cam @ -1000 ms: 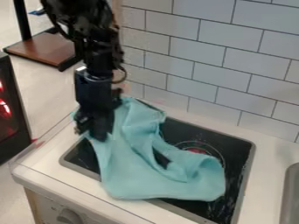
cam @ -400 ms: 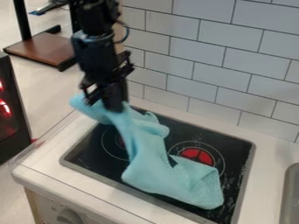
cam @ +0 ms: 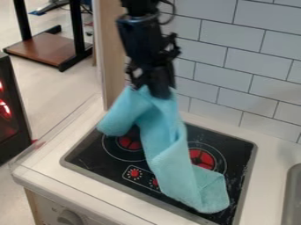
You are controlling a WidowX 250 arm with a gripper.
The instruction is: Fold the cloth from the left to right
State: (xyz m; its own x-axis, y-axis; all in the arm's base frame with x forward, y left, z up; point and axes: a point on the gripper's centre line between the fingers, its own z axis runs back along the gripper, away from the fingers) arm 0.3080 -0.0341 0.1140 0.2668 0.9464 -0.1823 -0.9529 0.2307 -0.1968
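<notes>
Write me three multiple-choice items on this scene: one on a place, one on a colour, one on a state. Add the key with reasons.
1. Where does the lower end of the cloth rest?
A) On the floor
B) On the cooktop
C) In an oven

2. What colour is the cloth?
A) Light blue-green
B) Yellow
C) Brown

3. How is the cloth's upper part?
A) Flat on the cooktop
B) Inside a pot
C) Held up by the gripper

Key:
1 B: its lower end lies over the cooktop's black surface.
2 A: its whole visible surface is light blue-green.
3 C: it hangs from the gripper, above the cooktop.
</notes>
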